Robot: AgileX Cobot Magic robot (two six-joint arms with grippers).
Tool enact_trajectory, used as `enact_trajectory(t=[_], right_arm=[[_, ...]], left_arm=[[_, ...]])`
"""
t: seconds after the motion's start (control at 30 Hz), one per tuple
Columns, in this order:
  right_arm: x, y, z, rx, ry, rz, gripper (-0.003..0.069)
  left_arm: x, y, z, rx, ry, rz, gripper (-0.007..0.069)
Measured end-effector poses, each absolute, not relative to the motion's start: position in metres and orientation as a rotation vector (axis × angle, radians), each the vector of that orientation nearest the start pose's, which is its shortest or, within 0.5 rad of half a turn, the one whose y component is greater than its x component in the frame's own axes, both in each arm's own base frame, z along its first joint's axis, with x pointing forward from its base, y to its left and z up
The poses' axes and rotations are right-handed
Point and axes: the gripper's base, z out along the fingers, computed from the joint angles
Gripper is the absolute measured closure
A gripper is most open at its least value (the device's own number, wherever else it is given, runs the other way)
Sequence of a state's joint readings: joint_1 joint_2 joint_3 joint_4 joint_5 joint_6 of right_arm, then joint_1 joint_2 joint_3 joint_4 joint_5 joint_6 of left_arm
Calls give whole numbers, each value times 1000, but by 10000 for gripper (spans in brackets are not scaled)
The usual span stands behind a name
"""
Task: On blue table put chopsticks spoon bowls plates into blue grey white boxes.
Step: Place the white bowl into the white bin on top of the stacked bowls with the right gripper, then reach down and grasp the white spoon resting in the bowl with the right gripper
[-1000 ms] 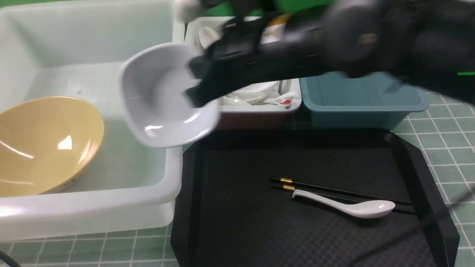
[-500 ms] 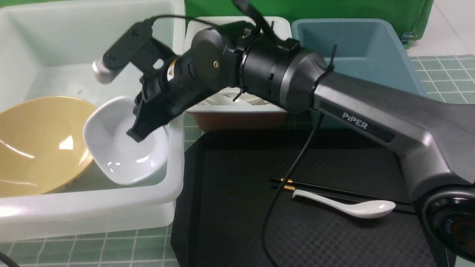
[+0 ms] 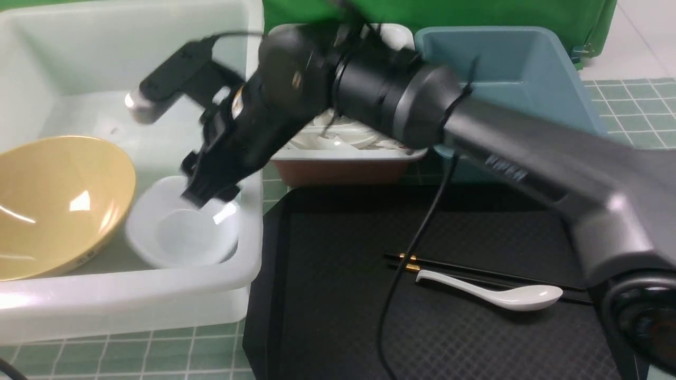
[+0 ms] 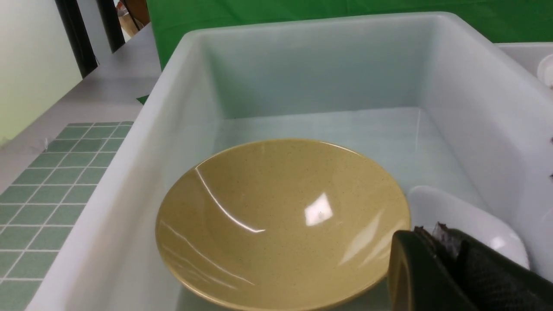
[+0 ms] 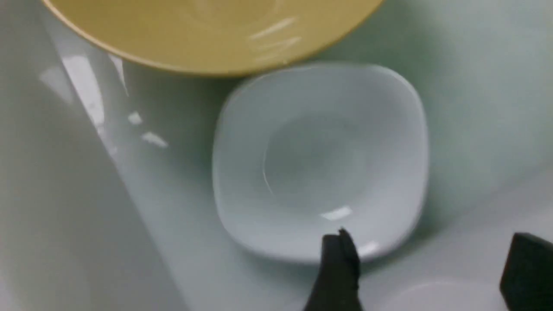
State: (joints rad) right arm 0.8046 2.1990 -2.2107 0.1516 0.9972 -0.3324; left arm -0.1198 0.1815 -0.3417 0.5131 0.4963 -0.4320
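Observation:
The white dish (image 3: 179, 232) lies flat in the large translucent white box (image 3: 132, 298), beside the tilted mustard-yellow bowl (image 3: 58, 200). My right gripper (image 3: 208, 187) hovers just above the dish's rim, open and empty; in the right wrist view (image 5: 432, 263) the dish (image 5: 319, 160) and the bowl (image 5: 207, 30) lie below it. The black chopsticks (image 3: 491, 273) and the white spoon (image 3: 496, 296) lie on the black tray. My left gripper (image 4: 430, 235) is shut and empty, and shows only in the left wrist view, in front of the bowl (image 4: 281, 216) and the dish (image 4: 466, 214).
The small white box with a brown base (image 3: 348, 155) holds several white spoons. The blue-grey box (image 3: 507, 68) stands to its right. The black tray (image 3: 343, 316) lies in front on the green tiled table (image 3: 628, 111). My right arm spans the tray and boxes.
My right gripper carried the white dish left and down into the large white box, then opened and let it go. The dish now lies flat beside the yellow bowl.

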Motion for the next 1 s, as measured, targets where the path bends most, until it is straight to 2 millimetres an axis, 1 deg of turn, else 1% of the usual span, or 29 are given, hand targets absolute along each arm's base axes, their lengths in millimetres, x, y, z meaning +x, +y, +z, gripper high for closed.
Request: enact_trajectory(t=[0.03, 0.07, 0.1, 0.13, 0.17, 0.2, 0.23, 0.27, 0.3, 0.33, 0.4, 0.47, 0.53, 0.63, 0.73, 0.77, 0.8, 0.83, 0.9, 0.93, 0.97, 1.0], right_arm=[[338, 354, 323, -1313, 2148, 340, 129], [337, 343, 335, -1306, 2155, 299, 127], [337, 324, 351, -1288, 2189, 230, 126], [338, 307, 362, -1240, 2215, 181, 127], [341, 287, 369, -1170, 2259, 146, 130], [343, 276, 370, -1139, 2287, 131, 131], [344, 257, 365, -1090, 2353, 93, 134], [344, 245, 357, -1066, 2404, 68, 139], [344, 239, 353, -1062, 2429, 56, 139], [333, 217, 320, -1068, 2573, -4, 146], [319, 206, 297, -1099, 2663, -28, 149], [297, 192, 262, -1144, 2763, -46, 151], [278, 180, 237, -1158, 2794, -45, 150], [260, 169, 211, -1162, 2794, -40, 150], [252, 164, 185, -1156, 2755, -21, 169], [252, 164, 184, -1156, 2752, -20, 172], [251, 164, 174, -1149, 2748, -17, 204], [252, 164, 171, -1143, 2748, -15, 228], [253, 165, 166, -1139, 2751, -13, 321], [253, 165, 166, -1138, 2753, -13, 331], [253, 165, 165, -1134, 2755, -10, 397], [254, 166, 165, -1128, 2760, -5, 478]], left_arm=[[56, 15, 278, -41, 1761, 141, 623], [56, 15, 278, -41, 1761, 141, 623], [56, 15, 278, -41, 1761, 142, 623], [56, 15, 278, -41, 1760, 141, 623], [56, 15, 277, -41, 1761, 141, 623], [56, 15, 277, -41, 1761, 141, 623], [56, 15, 277, -41, 1762, 142, 623], [56, 15, 277, -41, 1762, 142, 623], [56, 15, 277, -41, 1762, 142, 623], [56, 15, 277, -41, 1762, 142, 623], [56, 15, 277, -40, 1763, 141, 623], [57, 15, 274, -40, 1771, 143, 623], [57, 15, 274, -39, 1771, 142, 623], [57, 14, 274, -38, 1768, 142, 623], [57, 14, 274, -37, 1766, 141, 623], [57, 14, 274, -37, 1766, 141, 623], [57, 14, 274, -37, 1766, 141, 623], [57, 14, 274, -37, 1766, 140, 623], [57, 14, 274, -37, 1765, 140, 623], [57, 14, 274, -37, 1765, 140, 623], [57, 14, 274, -37, 1765, 140, 623], [57, 14, 274, -37, 1765, 140, 623]])
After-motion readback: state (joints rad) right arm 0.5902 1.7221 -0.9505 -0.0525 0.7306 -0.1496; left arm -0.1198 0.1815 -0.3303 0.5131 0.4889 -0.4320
